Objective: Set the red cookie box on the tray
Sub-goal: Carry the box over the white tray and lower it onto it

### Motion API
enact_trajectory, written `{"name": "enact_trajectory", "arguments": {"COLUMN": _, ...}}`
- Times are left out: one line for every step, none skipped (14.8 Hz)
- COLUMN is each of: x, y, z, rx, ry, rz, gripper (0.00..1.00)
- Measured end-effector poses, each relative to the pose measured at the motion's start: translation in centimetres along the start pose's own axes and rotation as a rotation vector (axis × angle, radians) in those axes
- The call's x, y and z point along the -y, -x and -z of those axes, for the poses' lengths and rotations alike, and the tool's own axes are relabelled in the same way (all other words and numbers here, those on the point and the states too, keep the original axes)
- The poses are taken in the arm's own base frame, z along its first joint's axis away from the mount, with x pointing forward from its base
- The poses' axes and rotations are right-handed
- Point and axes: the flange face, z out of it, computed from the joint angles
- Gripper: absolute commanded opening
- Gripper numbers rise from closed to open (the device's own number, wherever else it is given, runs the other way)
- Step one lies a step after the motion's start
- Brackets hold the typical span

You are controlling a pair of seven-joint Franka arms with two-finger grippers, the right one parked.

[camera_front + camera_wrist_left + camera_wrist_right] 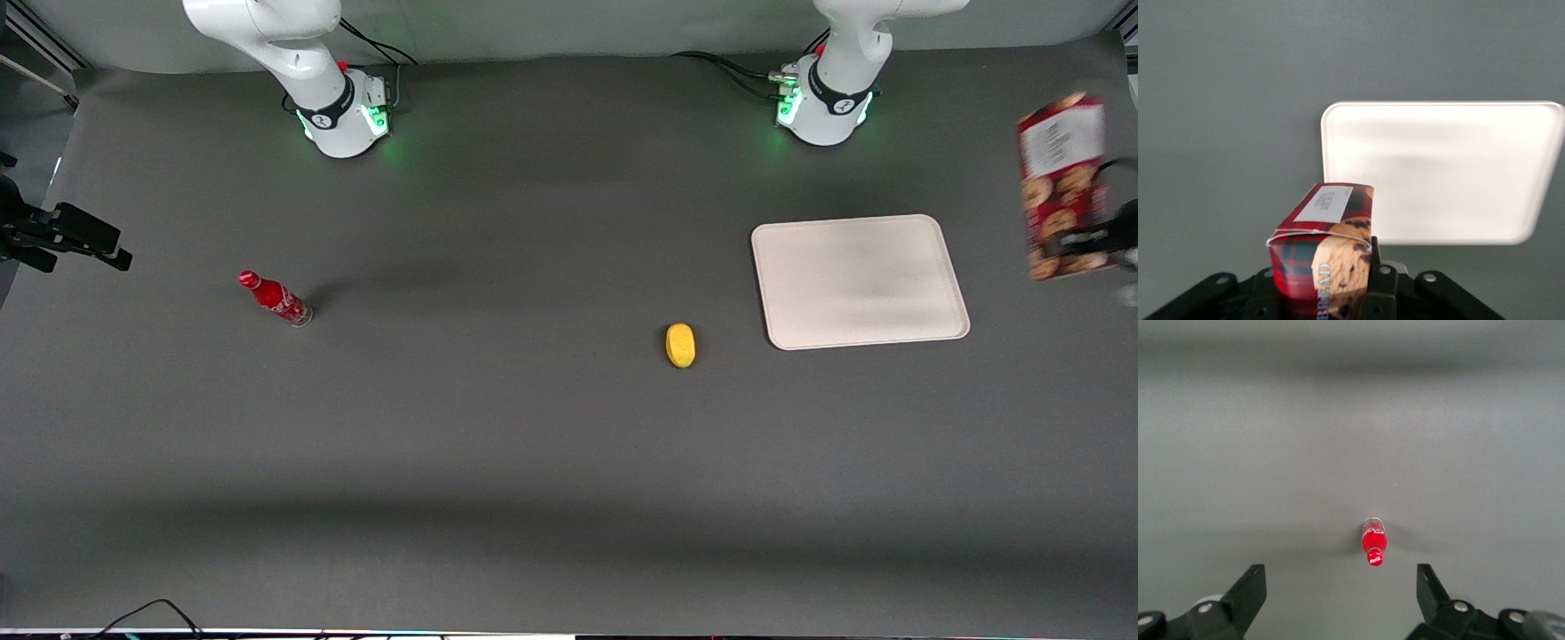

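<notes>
End effector grips slim carton red cookie box above table, beside flat tray.

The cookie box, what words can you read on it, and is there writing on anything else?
"BREAD": on the side of the red cookie box, which the tool holds in the air beside the tray.
White label on the box: print too small to read.
Red bottle: white logo, too small to read.

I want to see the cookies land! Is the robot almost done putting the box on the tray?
About halfway. Done: the gripper has the red cookie box clamped and lifted above the table. In hand: it hangs at the working arm's end, beside the tray, not over it. Left: carry it across, lower, let go.
</notes>
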Motion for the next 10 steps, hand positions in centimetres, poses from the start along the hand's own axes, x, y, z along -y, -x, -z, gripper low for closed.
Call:
{"name": "enact_trajectory", "arguments": {"x": -0.3, "y": -0.3, "z": -4.2, "rx": -0.014, "ry": -0.002, "rz": 0.004, "gripper": 0.00}}
{"name": "enact_trajectory", "arguments": {"x": -0.7, "y": -0.3, "z": -8.0, "rx": -0.025, "ry": -0.001, "rz": 0.007, "gripper": 0.00}}
{"name": "enact_trajectory", "arguments": {"x": -1.0, "y": -0.3, "z": -11.3, "rx": -0.031, "ry": 0.000, "rz": 0.011, "gripper": 0.00}}
{"name": "enact_trajectory", "arguments": {"x": -1.2, "y": -0.3, "z": -14.0, "rx": -0.034, "ry": -0.002, "rz": 0.013, "gripper": 0.00}}
{"name": "enact_trajectory", "arguments": {"x": -1.4, "y": -0.5, "z": -15.8, "rx": -0.040, "ry": -0.009, "rz": 0.014, "gripper": 0.00}}
{"name": "enact_trajectory", "arguments": {"x": -1.4, "y": -0.9, "z": -17.1, "rx": -0.048, "ry": -0.018, "rz": 0.014, "gripper": 0.00}}
{"name": "enact_trajectory", "arguments": {"x": -1.4, "y": -1.5, "z": -18.3, "rx": -0.061, "ry": -0.029, "rz": 0.013, "gripper": 0.00}}
{"name": "enact_trajectory", "arguments": {"x": -1.3, "y": -2.0, "z": -19.5, "rx": -0.076, "ry": -0.040, "rz": 0.012, "gripper": 0.00}}
{"name": "enact_trajectory", "arguments": {"x": -1.2, "y": -2.4, "z": -20.7, "rx": -0.089, "ry": -0.051, "rz": 0.011, "gripper": 0.52}}
{"name": "enact_trajectory", "arguments": {"x": -1.2, "y": -2.7, "z": -21.9, "rx": -0.096, "ry": -0.055, "rz": 0.015, "gripper": 1.00}}
